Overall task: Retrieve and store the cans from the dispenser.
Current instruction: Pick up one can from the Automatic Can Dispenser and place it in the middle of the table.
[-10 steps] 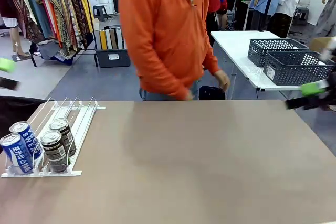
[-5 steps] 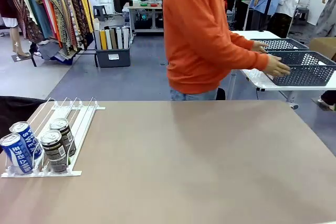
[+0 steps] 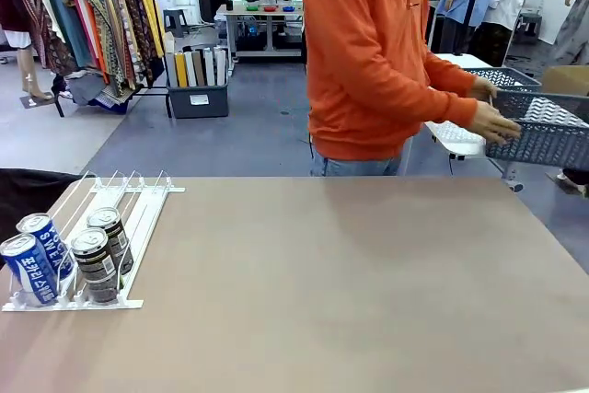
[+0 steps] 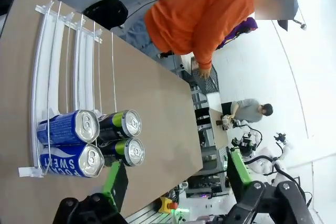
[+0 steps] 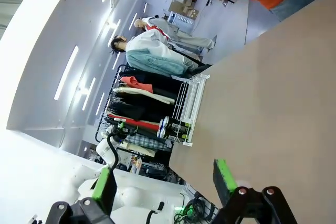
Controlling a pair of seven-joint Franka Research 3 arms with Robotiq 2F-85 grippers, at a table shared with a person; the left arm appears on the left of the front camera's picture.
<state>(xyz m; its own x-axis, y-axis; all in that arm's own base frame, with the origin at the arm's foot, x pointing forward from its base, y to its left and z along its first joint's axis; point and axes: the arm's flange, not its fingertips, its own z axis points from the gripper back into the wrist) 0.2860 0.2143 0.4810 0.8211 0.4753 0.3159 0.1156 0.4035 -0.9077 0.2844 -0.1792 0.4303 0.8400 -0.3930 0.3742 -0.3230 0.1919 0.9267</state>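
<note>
Shows the white rack (image 3: 147, 225) at eight o'clock on the brown table (image 3: 350, 283), close to the left edge, with four cans (image 3: 97, 266) bunched at its near end: two blue in one lane, two dark in the next lane toward three o'clock. Leaves the far stretch of the lanes bare. Puts a person (image 3: 368, 52) in orange at one o'clock beyond the far edge, both hands on a dark grey basket (image 3: 552, 135) toward two o'clock, off the tabletop. Offers open surface from rack to right edge. Spreads left gripper (image 4: 176, 174) fingers wide, holding nothing, cans at eight o'clock in its view; right gripper (image 5: 164, 179) likewise wide apart, empty.
</note>
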